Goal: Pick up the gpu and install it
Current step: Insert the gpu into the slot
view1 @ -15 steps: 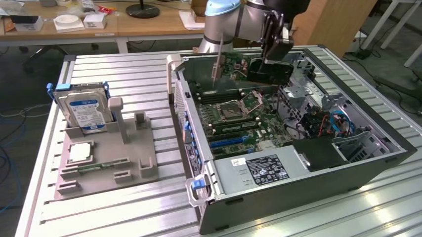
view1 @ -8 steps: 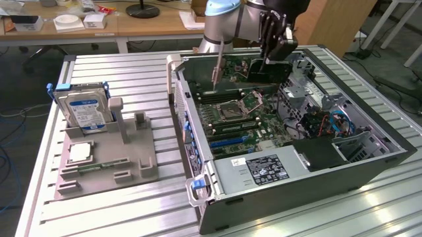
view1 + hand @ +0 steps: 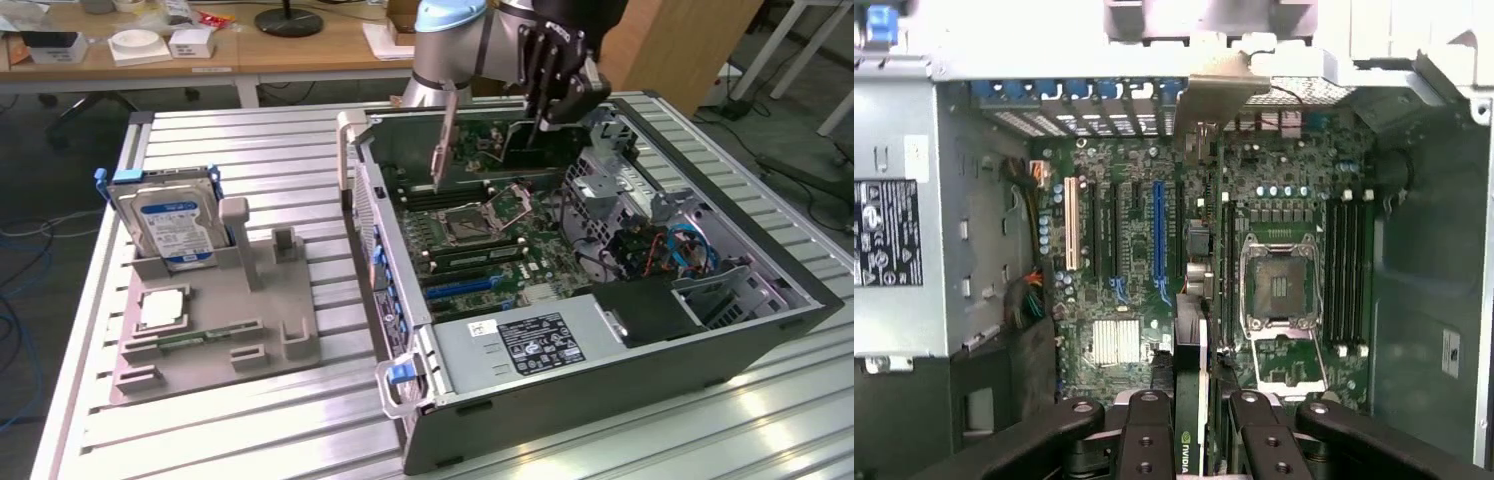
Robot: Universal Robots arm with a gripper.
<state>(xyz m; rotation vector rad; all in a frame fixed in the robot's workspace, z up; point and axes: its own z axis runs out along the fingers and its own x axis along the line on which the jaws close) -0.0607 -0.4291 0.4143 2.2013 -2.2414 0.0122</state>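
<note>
In the exterior view's upper middle, the gripper (image 3: 554,105) clamps the gpu (image 3: 507,145) upright on edge, apparently just above the motherboard (image 3: 494,240) inside the open case (image 3: 747,335).

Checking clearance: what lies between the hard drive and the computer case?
In the exterior view, two upright posts of the grey holder stand between the hard drive and the computer case, then bare table slats.

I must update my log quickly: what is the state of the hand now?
Hand: closed on the gpu, holding it over the motherboard in the open computer case.
</note>
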